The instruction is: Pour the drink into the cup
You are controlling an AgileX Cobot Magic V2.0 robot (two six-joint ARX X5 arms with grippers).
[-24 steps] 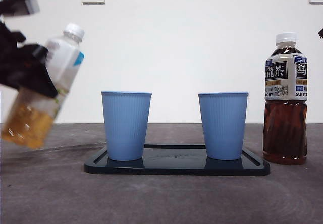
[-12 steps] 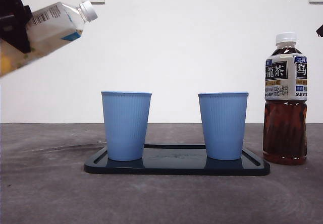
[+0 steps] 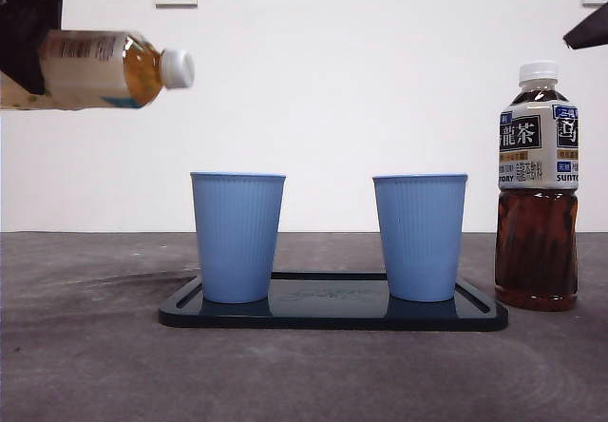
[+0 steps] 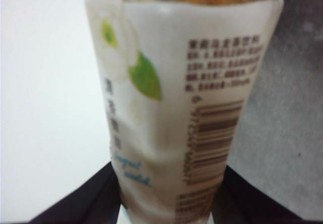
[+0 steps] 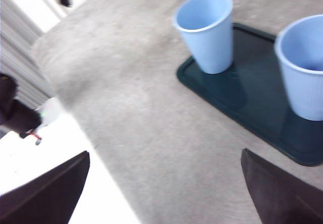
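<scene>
The tea bottle point(image 3: 100, 68) is held high in the air, lying nearly level, its white cap point(image 3: 177, 68) pointing toward the cups and still screwed on. Amber liquid shows in its neck end. The left gripper point(image 4: 166, 204) is clamped on the bottle's labelled body, one black jaw on each side of it in the left wrist view, where the label's barcode and green leaf print fill the frame. In the front view this gripper point(image 3: 33, 23) appears as a dark mass at the bottle's base end.

Below and beyond the cap from that gripper stands the nearer blue cup point(image 3: 237, 237), upright on a dark tray point(image 3: 332, 316). The bottle's mouth is short of this cup's rim, not over it. A second blue cup point(image 3: 419, 237) stands upright further along the same tray, apart from the first. Past the tray's far end, a dark tea bottle point(image 3: 538, 186) with a white cap stands upright on the grey counter point(image 3: 95, 365).

The right gripper point(image 5: 166, 193) hangs above the counter beside the tray, its jaws spread wide apart and holding nothing.
</scene>
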